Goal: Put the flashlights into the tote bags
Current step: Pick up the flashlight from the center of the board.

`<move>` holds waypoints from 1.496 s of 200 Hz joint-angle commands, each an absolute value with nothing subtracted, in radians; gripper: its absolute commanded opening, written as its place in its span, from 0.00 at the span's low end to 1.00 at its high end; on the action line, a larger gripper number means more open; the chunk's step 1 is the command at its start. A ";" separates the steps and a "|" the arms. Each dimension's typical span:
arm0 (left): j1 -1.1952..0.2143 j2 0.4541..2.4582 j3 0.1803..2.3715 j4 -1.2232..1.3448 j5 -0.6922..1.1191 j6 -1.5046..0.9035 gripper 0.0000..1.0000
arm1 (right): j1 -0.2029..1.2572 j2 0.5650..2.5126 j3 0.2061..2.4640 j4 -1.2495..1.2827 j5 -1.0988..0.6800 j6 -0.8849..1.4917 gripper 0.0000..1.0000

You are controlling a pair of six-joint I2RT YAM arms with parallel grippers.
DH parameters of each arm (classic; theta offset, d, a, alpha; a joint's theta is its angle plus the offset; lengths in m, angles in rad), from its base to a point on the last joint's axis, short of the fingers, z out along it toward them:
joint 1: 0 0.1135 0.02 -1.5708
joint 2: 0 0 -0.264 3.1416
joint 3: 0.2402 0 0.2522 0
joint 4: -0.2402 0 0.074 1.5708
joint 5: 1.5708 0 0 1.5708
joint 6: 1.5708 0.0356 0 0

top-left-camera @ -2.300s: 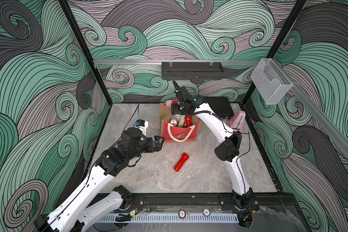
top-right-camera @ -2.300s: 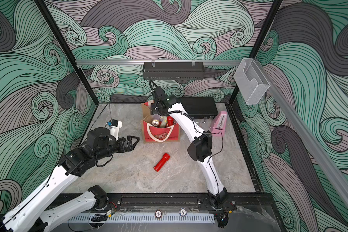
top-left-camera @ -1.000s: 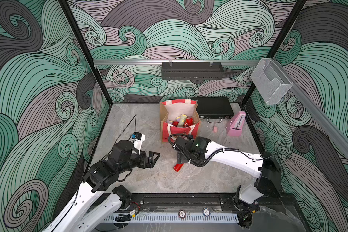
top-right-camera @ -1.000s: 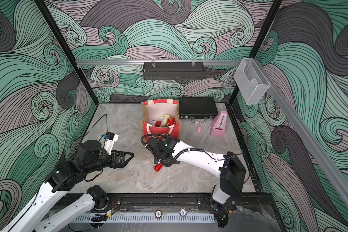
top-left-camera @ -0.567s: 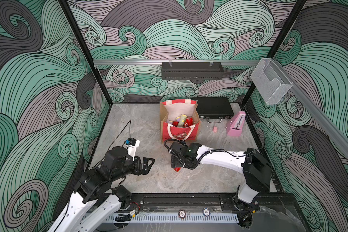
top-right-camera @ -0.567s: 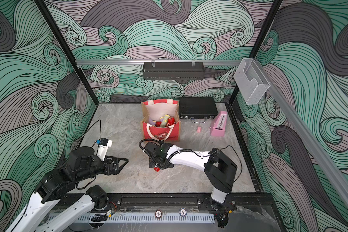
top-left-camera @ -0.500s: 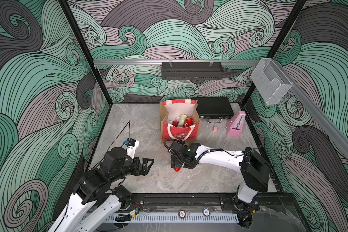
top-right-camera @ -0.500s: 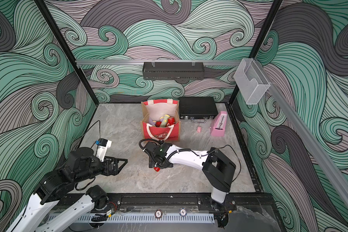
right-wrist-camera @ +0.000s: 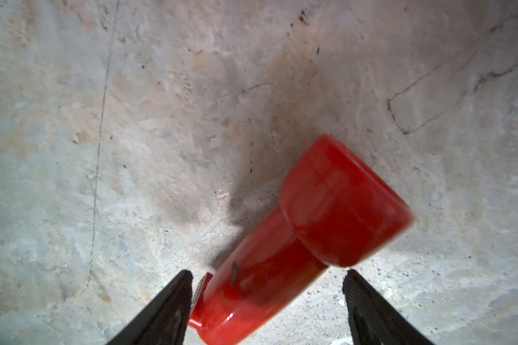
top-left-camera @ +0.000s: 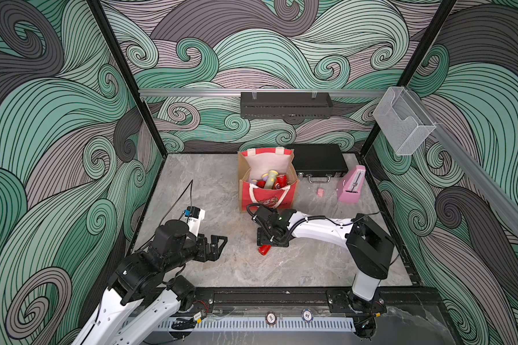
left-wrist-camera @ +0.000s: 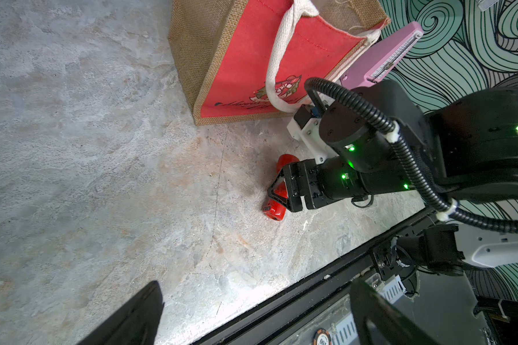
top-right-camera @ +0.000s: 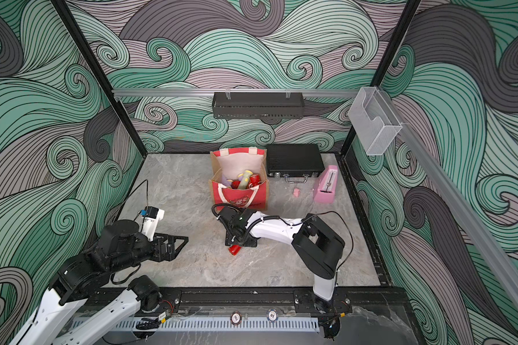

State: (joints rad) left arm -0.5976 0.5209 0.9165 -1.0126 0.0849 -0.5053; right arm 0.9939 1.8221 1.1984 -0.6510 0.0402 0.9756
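Observation:
A red flashlight lies on the stone table in front of the tote bag; only its end shows from under my right arm. My right gripper points down over it, open, jaws astride the handle. One finger touches the handle's clip and the other stands off it. The boxy jute tote bag stands upright with several flashlights inside. My left gripper hovers at the front left, wide open and empty, well clear of the flashlight.
A black hard case lies behind the bag on its right. A pink metronome and a small pink piece sit further right. A black shelf and a clear holder hang on the walls.
My right arm came away from the bag and down over the red flashlight, and its jaws have narrowed. The left arm drew back toward the front left.

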 commanded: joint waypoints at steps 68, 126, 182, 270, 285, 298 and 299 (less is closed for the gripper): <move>-0.595 0.537 0.956 -1.012 0.072 -0.492 0.99 | 0.977 1.881 1.191 -0.647 0.032 0.964 0.72; -0.596 0.540 0.954 -1.006 0.066 -0.483 0.99 | 0.976 1.873 1.161 -0.647 0.033 0.962 0.63; -0.595 0.571 0.957 -0.976 0.074 -0.474 0.98 | 0.971 1.872 1.124 -0.649 0.036 0.961 0.58; -0.596 0.590 0.955 -0.960 0.093 -0.470 0.99 | 0.975 1.798 1.031 -0.672 0.070 0.989 0.38; -0.595 0.583 0.951 -0.956 0.092 -0.477 0.99 | 0.975 1.789 1.019 -0.676 0.075 0.992 0.34; -0.595 0.577 0.947 -0.954 0.092 -0.480 0.98 | 0.977 1.783 1.014 -0.685 0.079 0.996 0.31; -0.596 0.577 0.947 -0.953 0.092 -0.480 0.98 | 0.978 1.782 1.014 -0.687 0.081 0.996 0.30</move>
State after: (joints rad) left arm -0.5976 0.5827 0.9207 -0.9714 0.0826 -0.4862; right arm 0.9760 1.7775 1.0534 -0.6018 0.0532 0.9703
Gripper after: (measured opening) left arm 0.986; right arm 0.389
